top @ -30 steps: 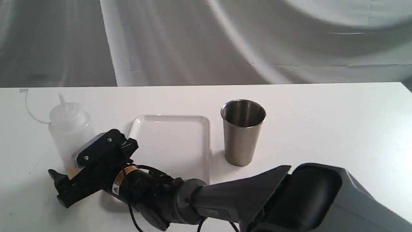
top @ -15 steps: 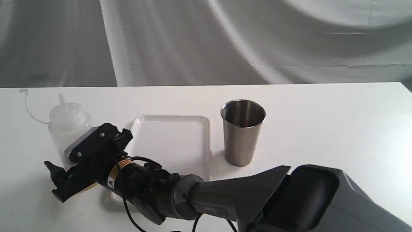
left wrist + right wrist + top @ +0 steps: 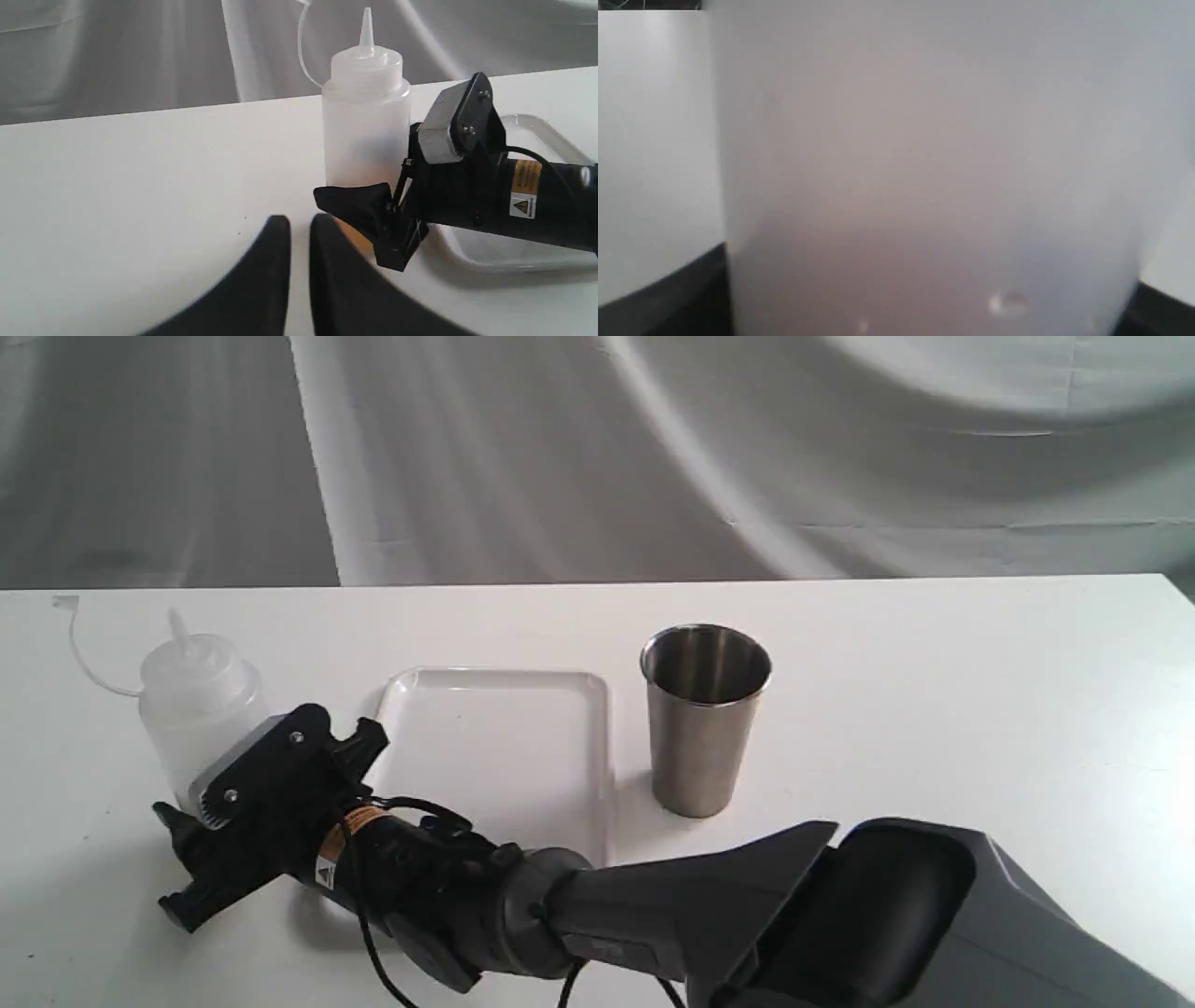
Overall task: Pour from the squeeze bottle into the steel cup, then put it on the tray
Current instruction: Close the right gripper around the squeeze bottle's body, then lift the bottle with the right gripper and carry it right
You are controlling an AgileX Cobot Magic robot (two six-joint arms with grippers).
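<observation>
The squeeze bottle (image 3: 201, 700) stands upright on the table's left, left of the tray (image 3: 495, 756); it has a conical nozzle, a thin strap and a little amber liquid at its base. My right gripper (image 3: 191, 793) reaches across and is shut on the bottle's lower body. In the right wrist view the bottle (image 3: 924, 163) fills the space between the dark fingers (image 3: 658, 298). The steel cup (image 3: 705, 728) stands just right of the tray. In the left wrist view my left gripper (image 3: 300, 224) is shut on nothing, short of the bottle (image 3: 364, 130).
A grey draped cloth hangs behind the white table (image 3: 980, 691). The right arm's dark links (image 3: 700, 905) lie low along the front edge, partly over the tray's near corner.
The right gripper has moved in toward the bottle and settled around its base. The bottle has shifted slightly to the left. Cup and tray have not moved.
</observation>
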